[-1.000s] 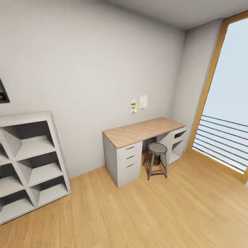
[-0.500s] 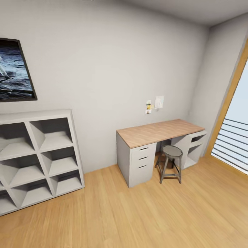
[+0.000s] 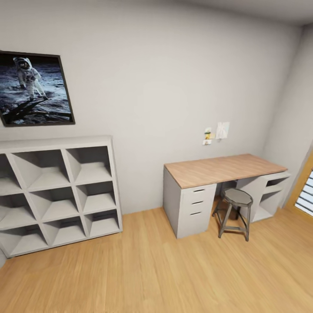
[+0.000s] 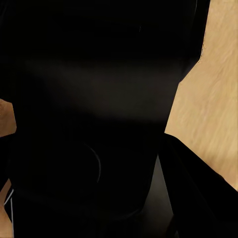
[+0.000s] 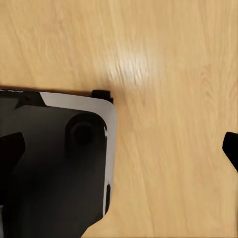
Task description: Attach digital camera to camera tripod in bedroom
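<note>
- Your head view: bedroom wall (image 3: 165, 87), white cube shelves (image 3: 56, 191), astronaut picture (image 3: 34, 89), wood-topped bench (image 3: 224, 169), stool (image 3: 234, 211), plank floor (image 3: 174, 269).
- Camera, tripod: you cannot tell where.
- Jaws, both arms: you cannot tell their state.

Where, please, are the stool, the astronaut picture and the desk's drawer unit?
stool (image 3: 237, 197), head view, on its round seat.
astronaut picture (image 3: 34, 93), head view, on the moon surface.
drawer unit (image 3: 198, 211), head view, on the drawer fronts.
</note>
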